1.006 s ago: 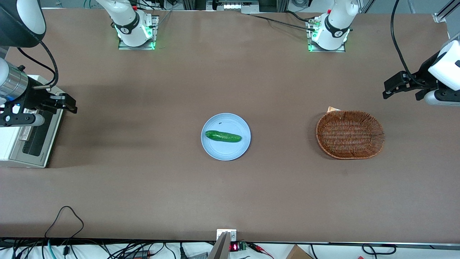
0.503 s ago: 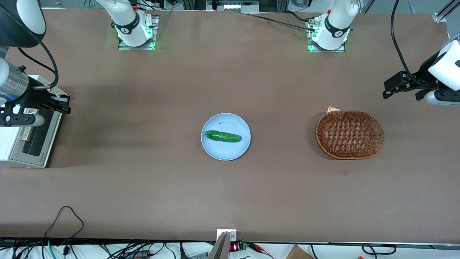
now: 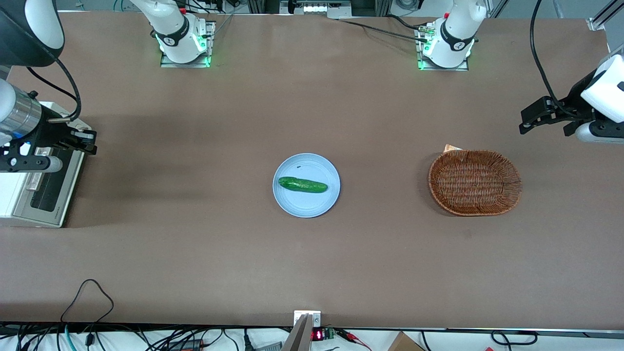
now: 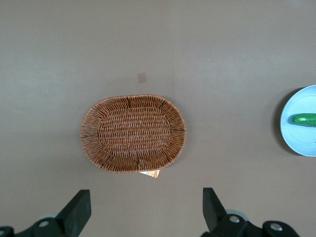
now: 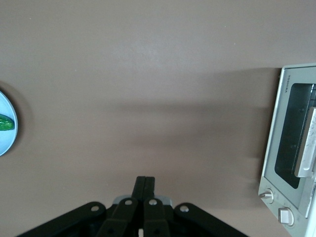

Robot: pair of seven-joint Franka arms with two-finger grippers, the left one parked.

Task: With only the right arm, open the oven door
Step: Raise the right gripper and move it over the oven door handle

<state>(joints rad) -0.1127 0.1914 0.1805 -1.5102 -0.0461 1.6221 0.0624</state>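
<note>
Drawn back near the toaster oven [image 3: 19, 195], the gripper [image 3: 87, 140], fingers pressed together, hovers above the table beside the oven door [image 3: 48, 187].

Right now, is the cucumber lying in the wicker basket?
No: the cucumber lies on the blue plate, and the wicker basket holds nothing.

The right arm [image 3: 22, 92] hangs over the toaster oven [image 3: 29, 195], covering part of the oven door [image 3: 46, 187], and the picture's edge cuts off the oven's body. In the right wrist view the door's bar handle [image 5: 306, 148] runs out of frame. The gripper [image 5: 145, 190] shows fingers pressed together, their tips in plain view.
</note>
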